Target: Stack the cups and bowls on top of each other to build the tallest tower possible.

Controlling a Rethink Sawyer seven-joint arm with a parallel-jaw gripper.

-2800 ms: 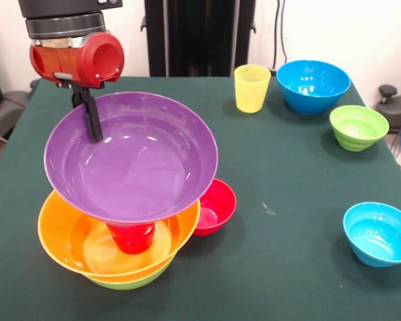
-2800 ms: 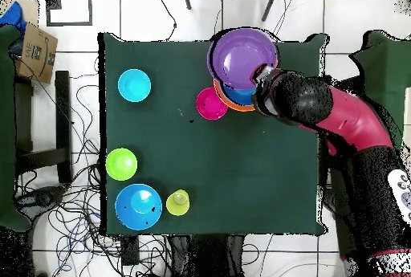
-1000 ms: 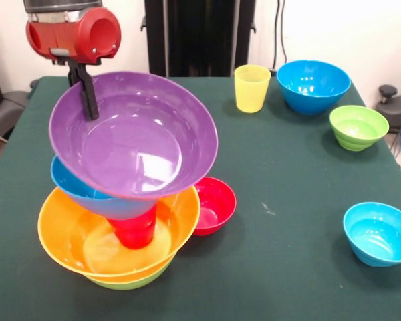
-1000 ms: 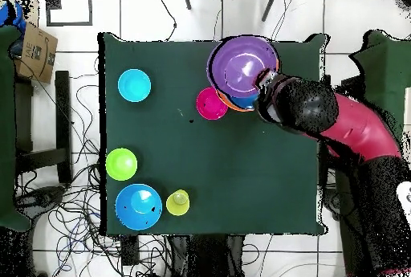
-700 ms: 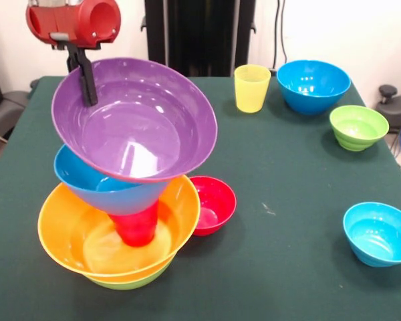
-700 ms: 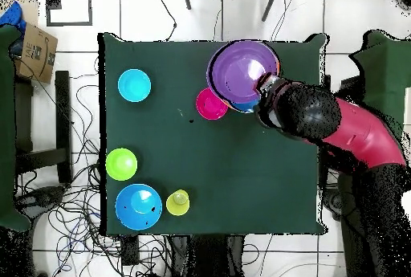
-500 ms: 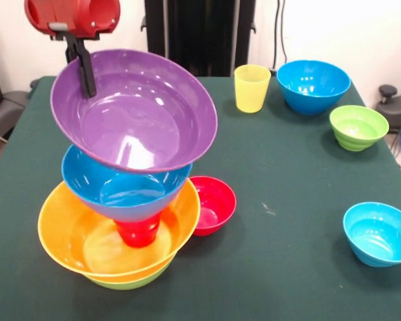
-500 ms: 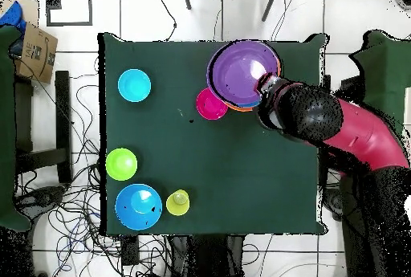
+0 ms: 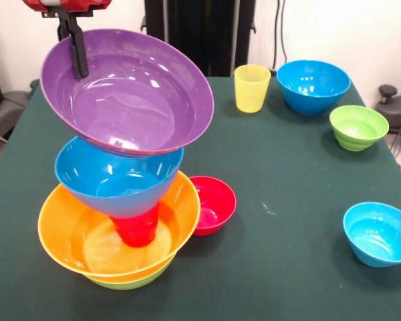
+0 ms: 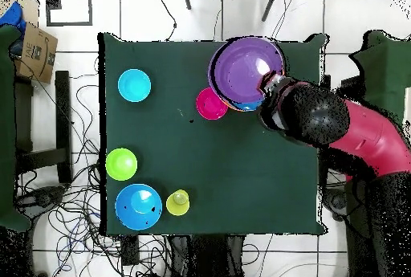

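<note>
The gripper (image 9: 75,50) is closed on the far rim of the purple bowl (image 9: 127,90), one dark finger (image 9: 77,53) lying down the inside wall, and it holds the bowl tilted above the tower (image 9: 117,227) at about eight o'clock on the table in the front view. The other finger is hidden behind the rim, so how firmly it pinches is hard to judge. Below the purple bowl sits a blue bowl (image 9: 117,184) perched on the red cup (image 9: 137,227), which stands inside the orange bowl (image 9: 67,234) with a lime-green bowl (image 9: 127,281) under that. Whether the purple bowl touches the blue one cannot be told from here; their rims look very close. To do this step well, the arm would probably level the purple bowl, centre it over the blue bowl and lower it slowly, since the blue bowl rests on a narrow cup and a sideways nudge could tip everything. The small red bowl (image 9: 214,204) touches or nearly touches the orange bowl at its three o'clock side. The yellow cup (image 9: 251,87) and a large blue bowl (image 9: 313,85) stand towards one o'clock, a ribbed green bowl (image 9: 358,127) at two o'clock and a small blue bowl (image 9: 379,234) at four o'clock. The table (image 9: 287,174) is covered in dark green cloth. The overhead view shows a white tiled floor (image 10: 80,17) strewn with black cables (image 10: 64,226) and a cardboard box (image 10: 36,49) beside the table.
</note>
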